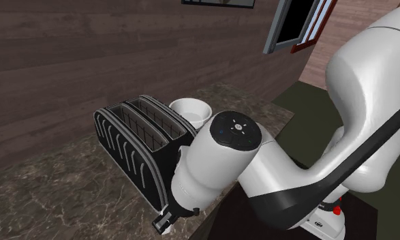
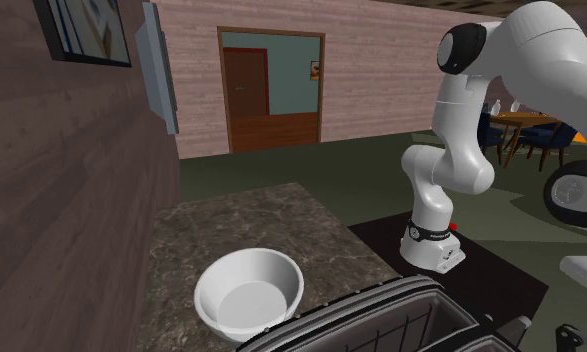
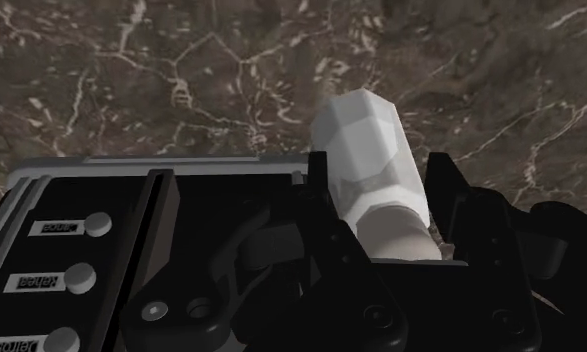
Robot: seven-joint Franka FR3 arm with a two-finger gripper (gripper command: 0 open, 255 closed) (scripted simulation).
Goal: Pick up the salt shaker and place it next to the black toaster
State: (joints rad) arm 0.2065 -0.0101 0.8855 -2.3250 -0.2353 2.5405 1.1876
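The all-black two-finger gripper (image 3: 381,165) sits closest to the lens. Its fingers pinch a pale grey-white, faceted salt shaker (image 3: 366,130) around one end, and the other end pokes out past the fingertips. The shaker looks plain and matt, with flat bevelled faces and no label or holes that I can make out.

Just beside the shaker is the button end of the black two-slot toaster (image 3: 91,230). Below both lies the dark brown, white-veined marble countertop (image 3: 131,70). I cannot tell whether the shaker touches the stone.

In the shoulder view the gripper (image 1: 165,221) hangs low at the toaster's (image 1: 140,146) near end, and a round white bowl (image 1: 190,110) stands near its far end.

I judge this to be the placing step. Next comes a gentle descent to the counter, then spreading the fingers and backing off without toppling the shaker.
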